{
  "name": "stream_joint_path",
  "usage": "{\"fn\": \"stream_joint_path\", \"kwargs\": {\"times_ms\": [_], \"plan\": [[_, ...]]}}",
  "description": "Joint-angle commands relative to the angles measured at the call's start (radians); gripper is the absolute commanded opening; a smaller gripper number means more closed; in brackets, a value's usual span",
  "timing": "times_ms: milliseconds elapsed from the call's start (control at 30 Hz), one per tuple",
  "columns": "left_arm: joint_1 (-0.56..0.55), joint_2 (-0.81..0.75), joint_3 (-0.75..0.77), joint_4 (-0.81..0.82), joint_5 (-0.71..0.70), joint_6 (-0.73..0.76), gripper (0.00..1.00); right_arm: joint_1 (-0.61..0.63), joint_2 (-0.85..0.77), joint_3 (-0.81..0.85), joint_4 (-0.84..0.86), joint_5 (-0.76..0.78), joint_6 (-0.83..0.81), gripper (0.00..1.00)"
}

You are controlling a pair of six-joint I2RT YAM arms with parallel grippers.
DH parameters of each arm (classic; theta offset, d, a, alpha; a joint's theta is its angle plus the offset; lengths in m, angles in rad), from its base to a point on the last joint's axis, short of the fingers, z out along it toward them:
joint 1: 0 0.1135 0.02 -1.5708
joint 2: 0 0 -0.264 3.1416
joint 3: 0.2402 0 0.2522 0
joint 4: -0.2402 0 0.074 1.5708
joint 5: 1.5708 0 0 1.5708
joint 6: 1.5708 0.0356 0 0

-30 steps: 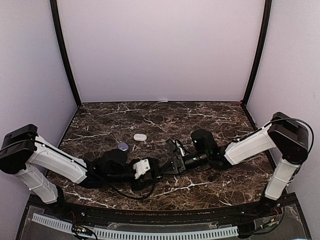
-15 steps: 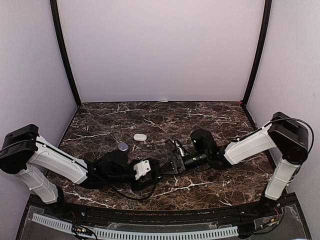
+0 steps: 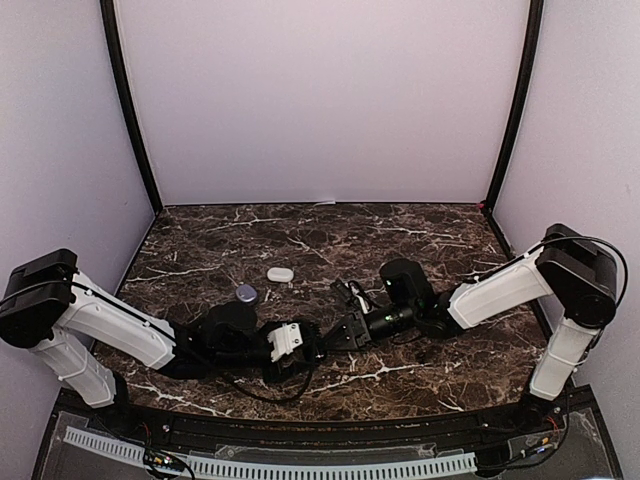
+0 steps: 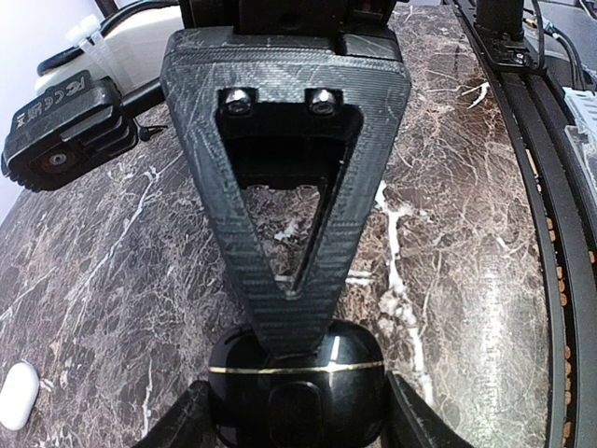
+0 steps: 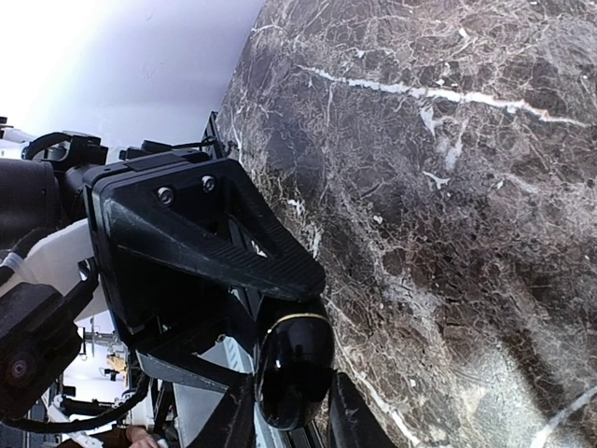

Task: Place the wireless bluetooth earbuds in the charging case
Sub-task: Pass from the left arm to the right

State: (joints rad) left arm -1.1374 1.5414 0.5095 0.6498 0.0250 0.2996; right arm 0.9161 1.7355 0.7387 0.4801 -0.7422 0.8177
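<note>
A glossy black charging case [image 4: 326, 373] with a thin gold seam sits low over the marble at the table's near middle. Its two halves are together. My left gripper [image 4: 294, 420] is shut on its sides. My right gripper [image 5: 291, 411] comes from the opposite side and its fingers press the same case [image 5: 294, 364]. In the left wrist view one right finger [image 4: 289, 187] lies across the top of the case. From above, the two grippers [image 3: 315, 345] [image 3: 337, 335] meet tip to tip, hiding the case. No earbuds are in view.
A white pebble-shaped case [image 3: 280, 273] and a purple one [image 3: 246, 292] lie on the marble table [image 3: 300, 230] behind the left arm. The white case [image 4: 19, 397] also shows at the left wrist view's lower left. The table's near edge runs just in front of the grippers.
The right gripper's fingers have narrowed onto the black case. The left wrist has barely moved. The white and purple cases have not moved.
</note>
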Motion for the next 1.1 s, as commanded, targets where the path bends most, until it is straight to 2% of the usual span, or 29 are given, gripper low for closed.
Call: {"fn": "stream_joint_path", "kwargs": {"times_ms": [0, 33, 133, 233, 400, 700, 1067], "plan": [[-0.006, 0.0, 0.008, 0.009, -0.014, 0.013, 0.55, 0.011, -0.008, 0.015, 0.047, -0.019, -0.005, 0.25], [-0.007, 0.0, 0.008, 0.009, -0.015, 0.015, 0.55, 0.01, -0.009, 0.016, 0.048, -0.02, -0.003, 0.26], [-0.009, 0.0, 0.008, 0.009, -0.02, 0.016, 0.55, 0.01, -0.008, 0.017, 0.049, -0.023, -0.005, 0.4], [-0.01, -0.001, 0.007, 0.011, -0.023, 0.017, 0.55, 0.01, 0.0, 0.016, 0.049, -0.026, -0.008, 0.42], [-0.01, -0.009, 0.002, 0.016, -0.027, 0.019, 0.55, 0.013, 0.017, 0.013, 0.072, -0.037, 0.002, 0.38], [-0.012, -0.02, -0.005, 0.027, -0.025, 0.018, 0.55, 0.015, 0.033, 0.017, 0.072, -0.037, 0.001, 0.37], [-0.013, -0.03, -0.015, 0.041, -0.016, 0.018, 0.55, 0.013, 0.043, 0.018, 0.081, -0.042, 0.005, 0.28]]}}
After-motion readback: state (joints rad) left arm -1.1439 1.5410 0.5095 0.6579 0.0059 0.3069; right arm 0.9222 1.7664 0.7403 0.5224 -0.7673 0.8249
